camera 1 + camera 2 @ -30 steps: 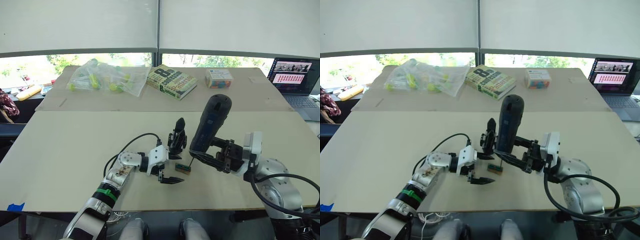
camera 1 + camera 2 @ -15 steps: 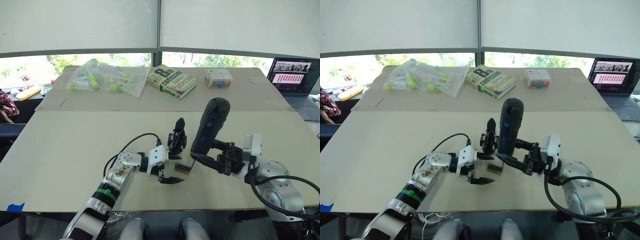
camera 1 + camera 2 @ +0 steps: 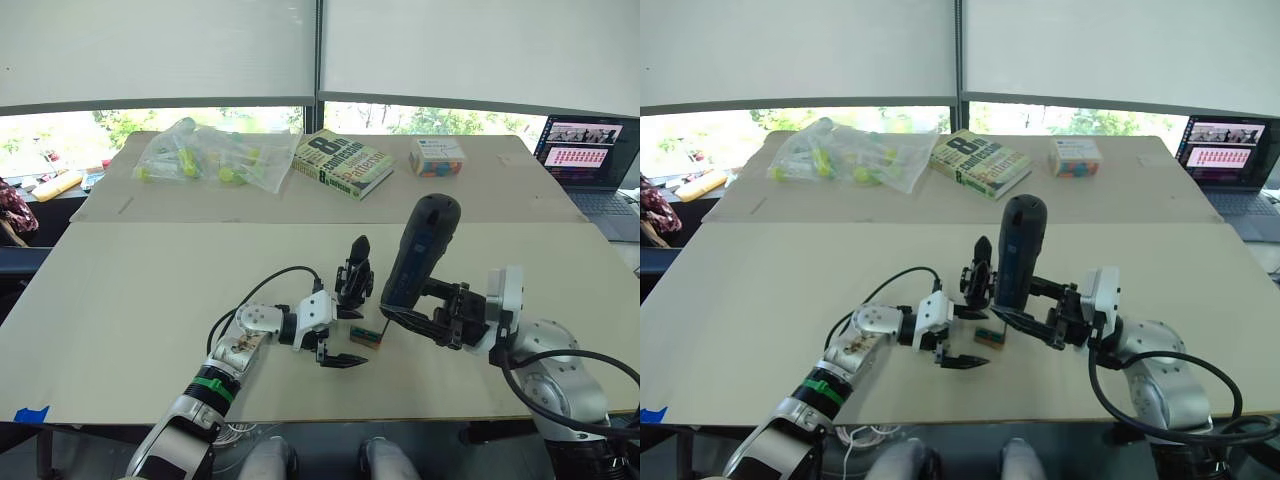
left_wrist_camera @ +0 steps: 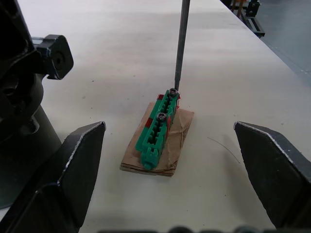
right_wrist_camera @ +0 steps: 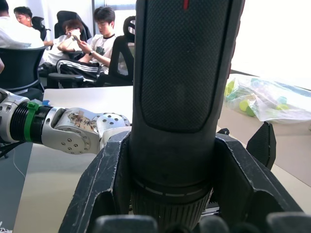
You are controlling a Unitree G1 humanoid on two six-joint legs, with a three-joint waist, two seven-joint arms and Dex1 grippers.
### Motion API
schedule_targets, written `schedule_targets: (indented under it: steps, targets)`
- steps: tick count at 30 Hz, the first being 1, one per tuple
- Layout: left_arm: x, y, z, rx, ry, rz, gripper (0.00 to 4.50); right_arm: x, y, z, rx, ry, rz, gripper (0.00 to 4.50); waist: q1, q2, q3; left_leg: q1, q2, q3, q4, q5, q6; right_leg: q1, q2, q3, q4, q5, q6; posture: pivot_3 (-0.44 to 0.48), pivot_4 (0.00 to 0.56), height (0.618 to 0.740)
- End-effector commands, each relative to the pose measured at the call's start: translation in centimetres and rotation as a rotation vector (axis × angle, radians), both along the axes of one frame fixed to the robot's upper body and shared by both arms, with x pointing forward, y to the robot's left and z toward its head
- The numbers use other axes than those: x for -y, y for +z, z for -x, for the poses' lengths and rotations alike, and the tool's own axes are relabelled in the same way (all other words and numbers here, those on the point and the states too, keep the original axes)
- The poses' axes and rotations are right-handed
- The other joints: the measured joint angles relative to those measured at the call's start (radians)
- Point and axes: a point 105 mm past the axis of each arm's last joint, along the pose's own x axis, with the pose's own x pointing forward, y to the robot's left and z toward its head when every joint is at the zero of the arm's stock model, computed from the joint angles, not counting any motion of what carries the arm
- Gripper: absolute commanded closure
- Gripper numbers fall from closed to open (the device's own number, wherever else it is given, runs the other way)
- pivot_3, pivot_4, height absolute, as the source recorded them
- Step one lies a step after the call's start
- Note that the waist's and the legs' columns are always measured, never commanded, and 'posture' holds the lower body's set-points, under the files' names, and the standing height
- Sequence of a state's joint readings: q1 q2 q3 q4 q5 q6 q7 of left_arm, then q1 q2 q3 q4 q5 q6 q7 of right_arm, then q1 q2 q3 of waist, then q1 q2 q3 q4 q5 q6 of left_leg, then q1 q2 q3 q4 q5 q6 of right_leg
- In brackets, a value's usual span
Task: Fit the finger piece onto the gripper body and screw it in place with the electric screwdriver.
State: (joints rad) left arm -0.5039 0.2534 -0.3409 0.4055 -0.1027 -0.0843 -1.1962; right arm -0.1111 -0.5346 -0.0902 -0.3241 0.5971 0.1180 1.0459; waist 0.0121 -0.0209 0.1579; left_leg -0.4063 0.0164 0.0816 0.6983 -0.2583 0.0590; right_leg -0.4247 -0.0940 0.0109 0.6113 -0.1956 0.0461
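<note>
Electric screwdriver upright, slightly tilted, clamped in right gripper at lower barrel; metal bit tip down on end screw of green screw strip. Strip on brown card, mid-table, near edge side. Gripper body standing just left of screwdriver, far side of strip. Left gripper wide apart, empty, straddling strip. Book, plastic bag, small box far; laptop far right.

Bright window daylight, soft shadows, sharp focus
</note>
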Motion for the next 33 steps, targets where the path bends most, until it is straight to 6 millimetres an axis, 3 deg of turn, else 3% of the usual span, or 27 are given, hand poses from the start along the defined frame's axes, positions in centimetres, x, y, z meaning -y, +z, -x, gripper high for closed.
schedule_targets:
  steps: [1,14,21,33]
  targets:
    - [-0.1,-1.4,0.6,-0.047,-0.002,-0.031,0.00,-0.1,1.5,0.4,0.052,0.028,-0.012,2.55,0.000,0.000,0.000,0.000,0.000,0.000,0.000,0.000,0.000,0.000,0.000,0.000,0.000,0.000,0.000,0.000,0.150,0.740]
    - [-0.1,-1.4,0.6,-0.047,0.001,-0.028,0.00,-0.2,1.8,0.5,0.060,0.047,-0.006,2.55,0.000,0.000,0.000,0.000,0.000,0.000,0.000,0.000,0.000,0.000,0.000,0.000,0.000,0.000,0.000,0.000,0.150,0.740]
    - [-0.2,-1.3,0.4,-0.043,0.006,-0.028,0.00,0.1,3.6,0.1,0.121,0.038,-0.067,2.55,0.000,0.000,0.000,0.000,0.000,0.000,0.000,0.000,0.000,0.000,0.000,0.000,0.000,0.000,0.000,0.000,0.150,0.740]
    - [-0.3,-1.3,0.4,-0.047,0.012,-0.026,0.00,-0.1,2.4,-0.6,0.101,0.014,-0.035,2.55,0.000,0.000,0.000,0.000,0.000,0.000,0.000,0.000,0.000,0.000,0.000,0.000,0.000,0.000,0.000,0.000,0.150,0.740]
